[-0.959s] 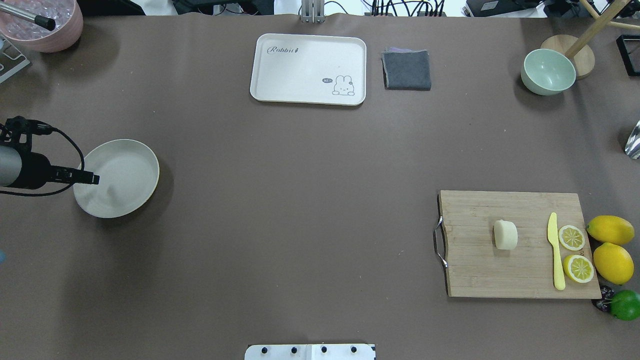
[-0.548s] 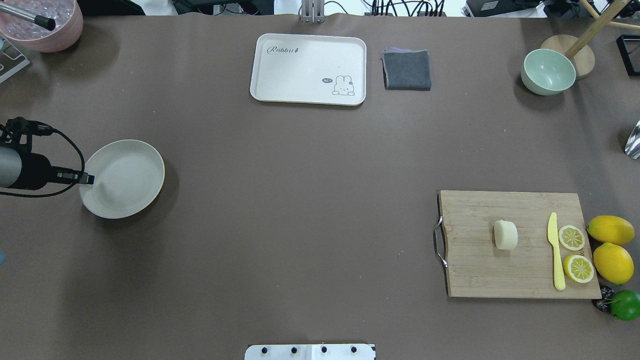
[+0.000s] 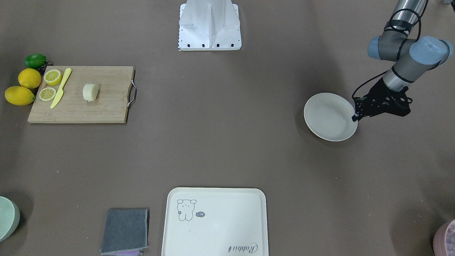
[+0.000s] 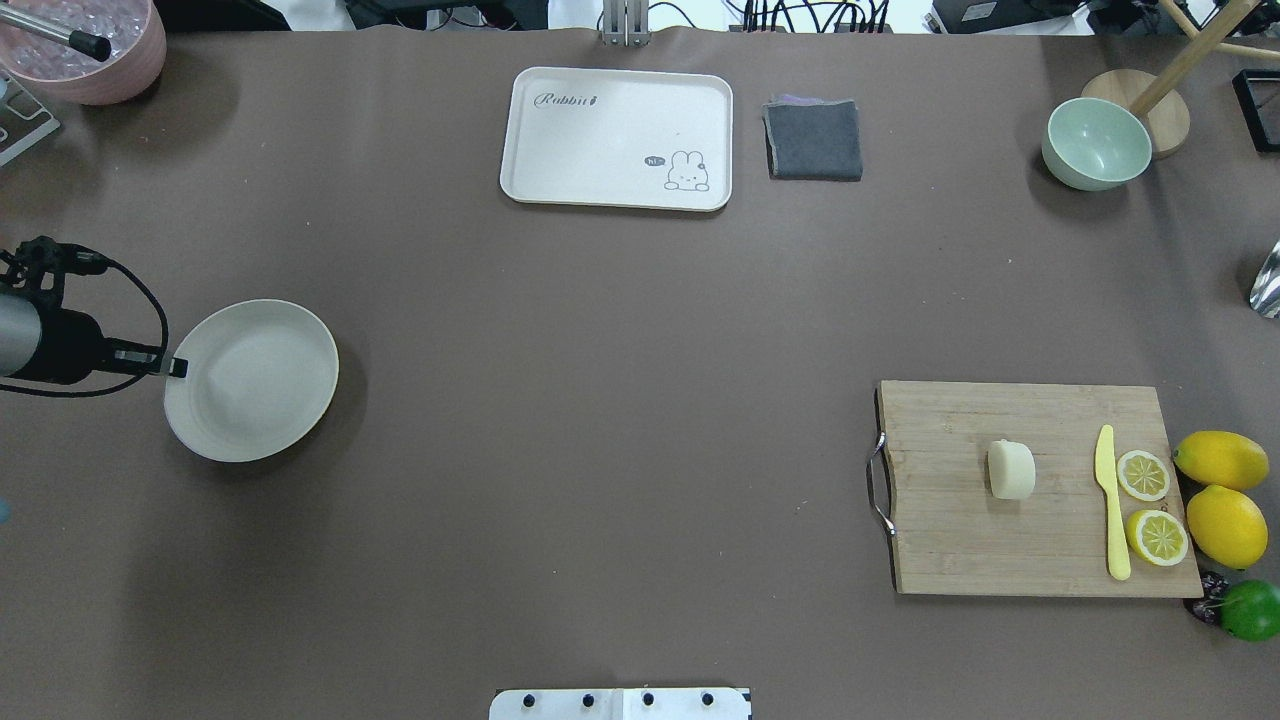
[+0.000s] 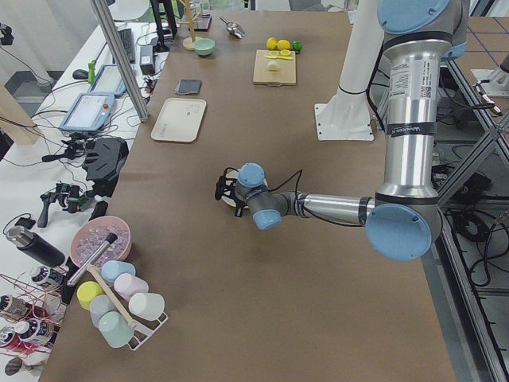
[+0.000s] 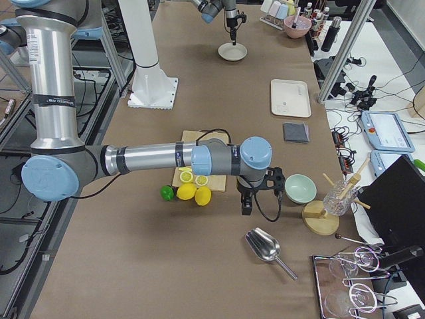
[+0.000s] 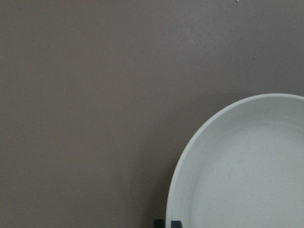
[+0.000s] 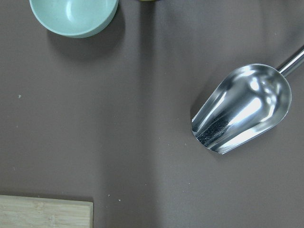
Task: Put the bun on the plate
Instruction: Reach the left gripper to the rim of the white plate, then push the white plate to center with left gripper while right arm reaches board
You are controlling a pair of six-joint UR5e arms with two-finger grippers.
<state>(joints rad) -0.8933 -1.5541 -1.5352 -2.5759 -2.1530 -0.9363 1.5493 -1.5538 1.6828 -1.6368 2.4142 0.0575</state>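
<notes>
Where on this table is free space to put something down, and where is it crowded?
The wide brown middle, between the round off-white plate and the wooden cutting board, is bare. The board's right end is crowded: yellow knife, lemon slices, whole lemons.

Silver arm tubes (image 5: 409,119), pale-blue joint caps (image 5: 395,231), black cable (image 4: 152,293), seemingly black left pincer (image 4: 178,368).

I see a brown table (image 4: 600,400). On it: a plate (image 4: 255,385) at the left, a tray (image 4: 615,135) and a grey cloth (image 4: 815,140) far middle, a green bowl (image 4: 1095,145) far right, and a board (image 4: 960,540) near right, with two lemons (image 4: 1220,459) and a lime (image 4: 1252,610) just beside it.
</notes>
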